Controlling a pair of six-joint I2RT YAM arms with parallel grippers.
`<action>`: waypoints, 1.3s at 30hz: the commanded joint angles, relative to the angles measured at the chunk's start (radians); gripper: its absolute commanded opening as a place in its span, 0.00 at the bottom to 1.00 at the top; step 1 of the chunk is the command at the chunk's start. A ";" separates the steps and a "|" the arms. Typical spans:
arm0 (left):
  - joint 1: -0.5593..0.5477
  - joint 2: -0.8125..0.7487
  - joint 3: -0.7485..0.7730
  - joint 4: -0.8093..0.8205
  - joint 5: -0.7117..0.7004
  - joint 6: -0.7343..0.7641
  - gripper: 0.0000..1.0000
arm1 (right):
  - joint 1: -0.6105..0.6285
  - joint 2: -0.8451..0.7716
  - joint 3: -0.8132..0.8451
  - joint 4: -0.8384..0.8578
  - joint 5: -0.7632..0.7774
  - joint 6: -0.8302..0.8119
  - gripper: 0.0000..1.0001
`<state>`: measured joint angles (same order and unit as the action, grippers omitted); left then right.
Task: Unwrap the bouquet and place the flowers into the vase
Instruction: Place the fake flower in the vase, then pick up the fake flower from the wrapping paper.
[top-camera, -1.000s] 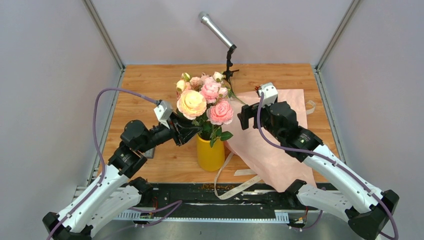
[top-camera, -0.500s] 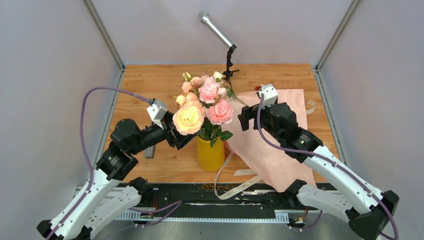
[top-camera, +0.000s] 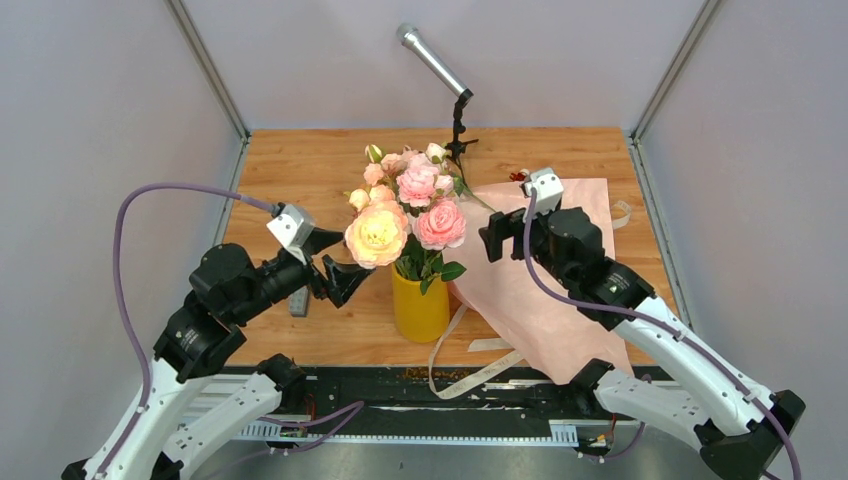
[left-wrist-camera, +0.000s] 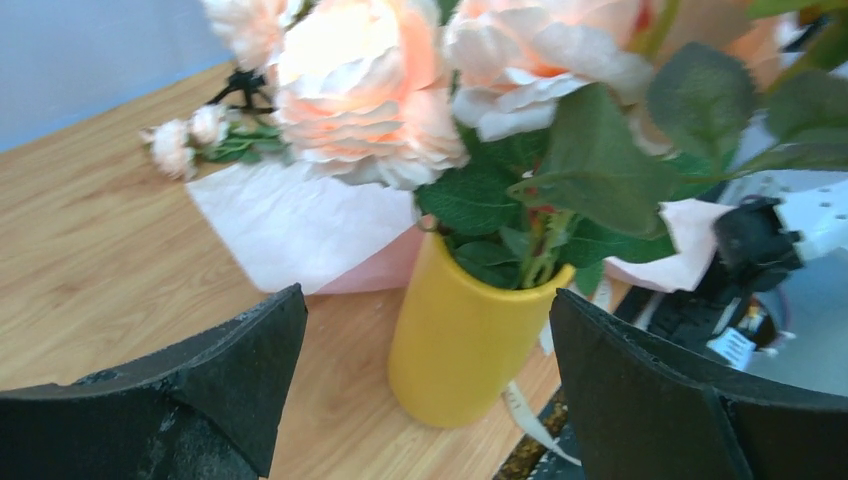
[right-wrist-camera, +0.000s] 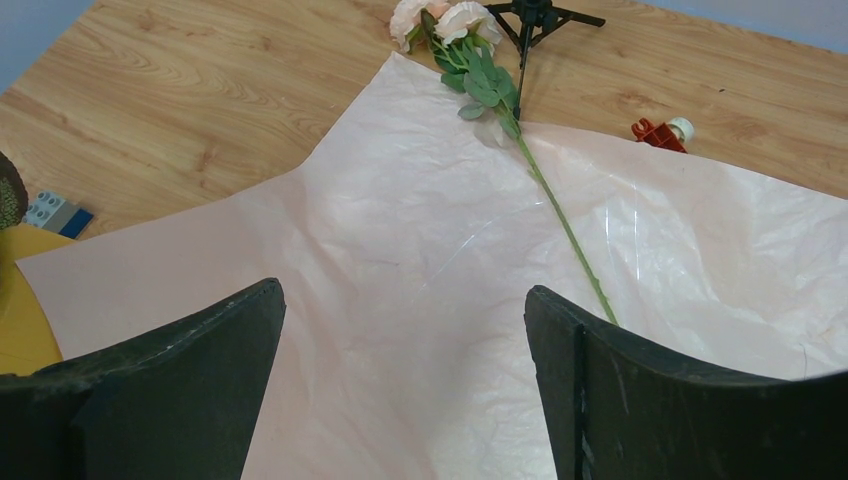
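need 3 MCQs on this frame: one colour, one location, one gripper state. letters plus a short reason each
1. What colour is the tall smooth vase that holds the bunch of pink and peach roses?
A. Grey
B. Yellow
C. White

2. Where does the loose long-stemmed pale rose lie?
A. On the flat pale pink wrapping paper
B. In the vase
C. Nowhere, none is loose

3. What state is the left gripper in?
A. Shut on a stem
B. Shut on a ribbon
C. Open, holding nothing, beside the vase

Key:
1 B, the top and left wrist views both show a yellow body.
2 A, the right wrist view shows its green stem running across the paper.
3 C, the left wrist view shows its jaws spread wide with nothing between them.
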<state>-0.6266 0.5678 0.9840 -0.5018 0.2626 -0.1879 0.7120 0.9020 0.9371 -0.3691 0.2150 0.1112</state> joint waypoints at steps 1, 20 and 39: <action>0.003 0.028 0.064 -0.155 -0.177 0.105 0.98 | -0.003 -0.016 0.039 -0.014 0.012 0.005 0.91; 0.278 0.209 -0.019 -0.064 -0.274 -0.004 0.99 | -0.258 0.456 0.211 -0.032 -0.175 -0.092 0.90; 0.404 0.281 -0.088 0.068 -0.461 0.108 1.00 | -0.300 1.120 0.650 -0.040 -0.215 -0.291 0.68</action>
<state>-0.2276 0.8555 0.9203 -0.5190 -0.1234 -0.1154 0.4194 1.9625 1.4883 -0.4213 0.0345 -0.1349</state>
